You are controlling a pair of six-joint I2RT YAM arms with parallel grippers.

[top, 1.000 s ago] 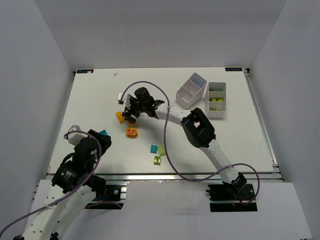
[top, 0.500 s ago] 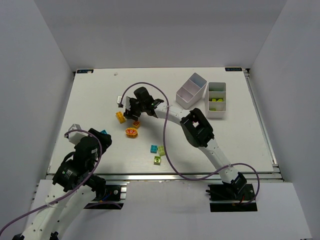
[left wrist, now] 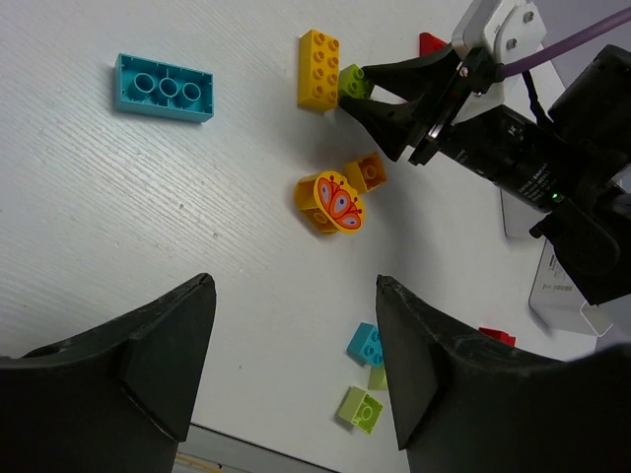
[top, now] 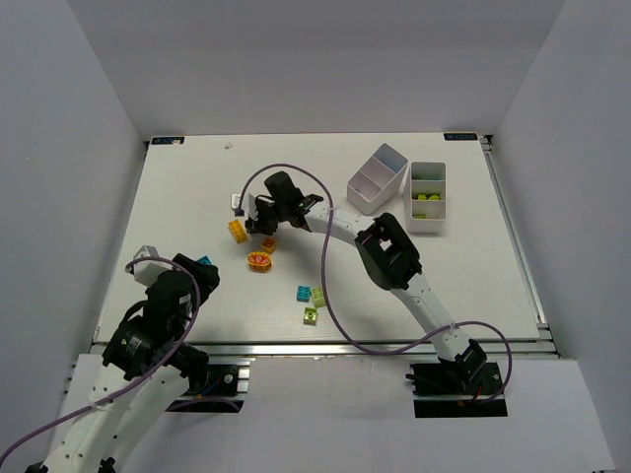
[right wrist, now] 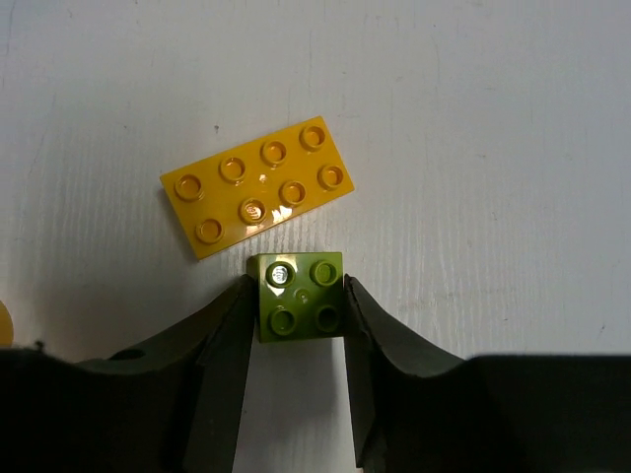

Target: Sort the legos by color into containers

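Robot arm (top: pixel 392 258): two. White container (top: pixel 378 179): two. Loose legos on the table: ten in total.
- Cyan brick (left wrist: pixel 164 87): two.
- Lime brick (right wrist: pixel 296 296): three.
- Yellow brick (left wrist: pixel 318 69): one.
- Orange brick (left wrist: pixel 366 170): one.
- Red piece: two.
- Butterfly-printed piece (left wrist: pixel 332 202): one.

A white table (top: pixel 197 177) stands enclosed by plain grey walls (top: pixel 296 59).

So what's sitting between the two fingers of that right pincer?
A green brick, with both fingers touching its sides; the right wrist view shows it.
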